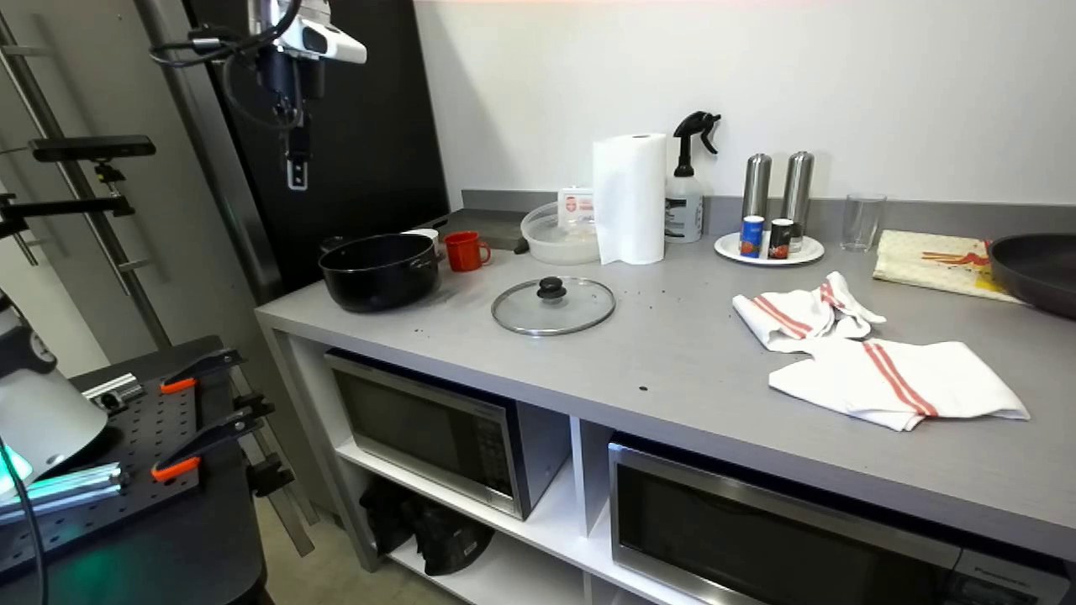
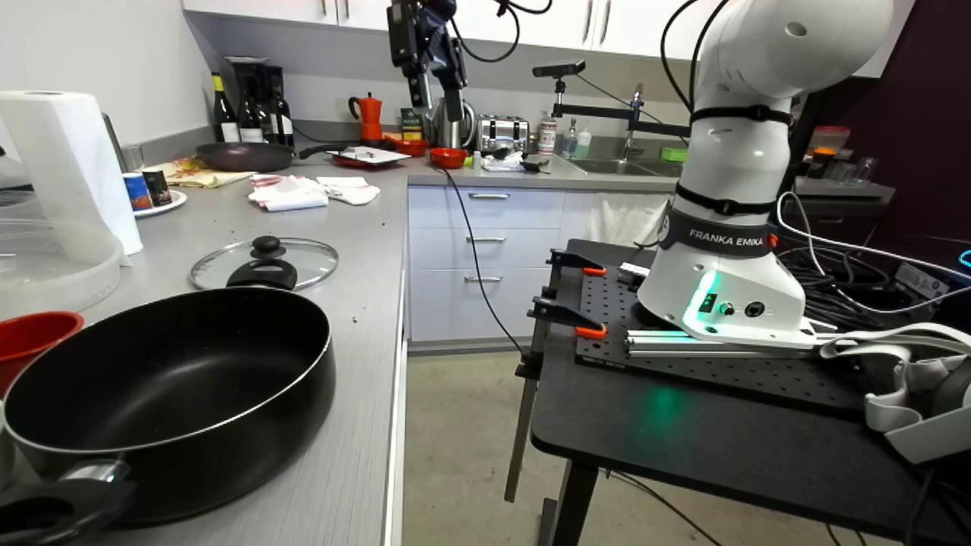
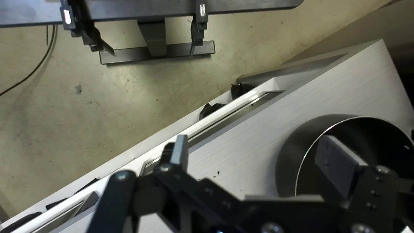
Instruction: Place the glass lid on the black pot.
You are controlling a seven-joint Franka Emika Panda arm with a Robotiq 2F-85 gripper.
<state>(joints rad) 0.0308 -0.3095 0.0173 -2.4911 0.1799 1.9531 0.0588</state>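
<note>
The glass lid (image 1: 525, 314) lies flat on the grey counter, with its black knob up; it also shows in an exterior view (image 2: 312, 262), partly behind the pot. The black pot (image 1: 378, 277) stands uncovered at the counter's end, left of the lid there; it shows large in an exterior view (image 2: 258, 440). In the wrist view part of the pot (image 3: 291, 155) shows at the right, and the lid is out of view. My gripper (image 3: 258, 158) is open and empty. In both exterior views the gripper (image 1: 297, 172) (image 2: 438, 102) hangs high above the counter, apart from pot and lid.
A red mug (image 1: 464, 252) stands beside the pot. A clear plastic bowl (image 1: 559, 244), a paper towel roll (image 1: 630, 202) and a spray bottle (image 1: 685, 206) stand behind the lid. White towels (image 1: 899, 378) lie farther along. A floor gap separates the counter from the robot's table (image 2: 607, 409).
</note>
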